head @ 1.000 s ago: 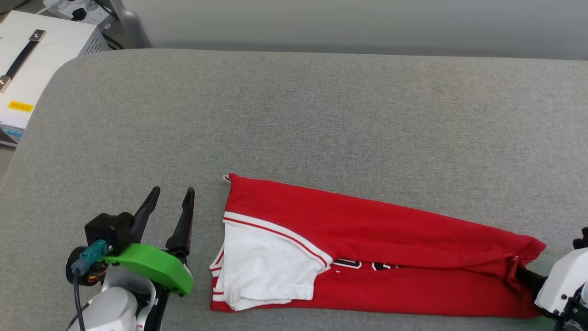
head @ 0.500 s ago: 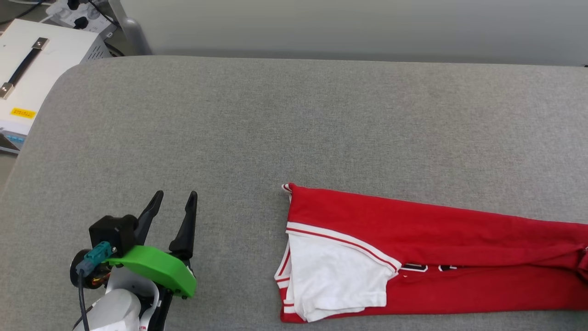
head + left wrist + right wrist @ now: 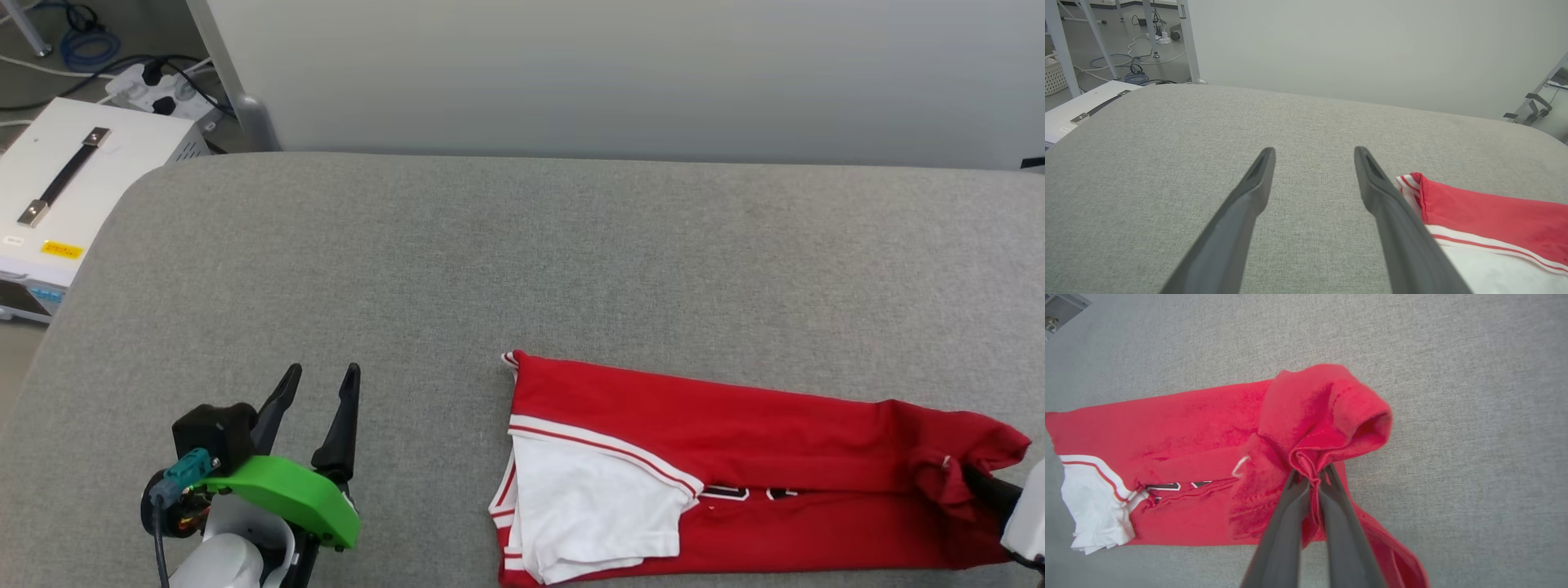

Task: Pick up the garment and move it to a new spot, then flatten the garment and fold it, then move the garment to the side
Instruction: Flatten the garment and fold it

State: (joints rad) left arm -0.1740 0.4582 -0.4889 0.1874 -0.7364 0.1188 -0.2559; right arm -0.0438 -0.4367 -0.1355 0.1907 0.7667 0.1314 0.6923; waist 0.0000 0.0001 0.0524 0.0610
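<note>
Right wrist view: right claw [image 3: 1310,474] tight on the garment [image 3: 1208,416].

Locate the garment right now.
In the head view the garment lies folded, lower right on the grey surface, right end pinched by the right gripper.

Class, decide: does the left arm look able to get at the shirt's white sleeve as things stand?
Probably yes: the left gripper is open beside the white sleeve, with only bare grey surface between them and nothing in the way.
</note>
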